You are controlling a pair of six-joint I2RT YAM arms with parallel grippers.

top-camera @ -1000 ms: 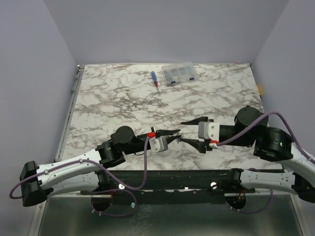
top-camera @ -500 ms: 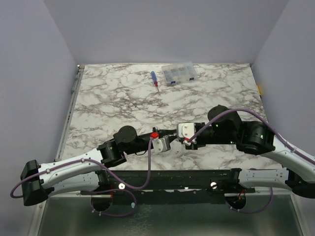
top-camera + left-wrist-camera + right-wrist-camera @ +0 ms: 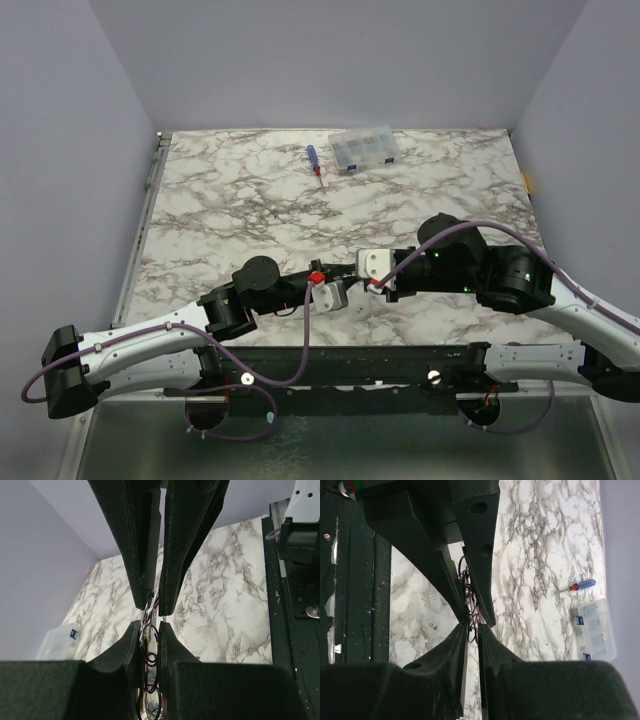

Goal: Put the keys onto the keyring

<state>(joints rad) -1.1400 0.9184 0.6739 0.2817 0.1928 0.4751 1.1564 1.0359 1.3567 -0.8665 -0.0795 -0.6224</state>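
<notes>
Left gripper (image 3: 148, 625) is clamping the keyring (image 3: 150, 655), jaws nearly touching on its wire loops. Keyring is held up between both sets of fingertips, at 6 o'clock above the table (image 3: 230, 200), near the front edge. Right gripper (image 3: 472, 629) is facing it from 3 o'clock and pinching the same loops, with only a sliver of gap showing.

Legible text: none in any view. The clear compartment box (image 3: 365, 150) carries small blue stickers (image 3: 578, 621) on its lid. Their print is too small and blurred to read from the top, left wrist or right wrist cameras.
</notes>
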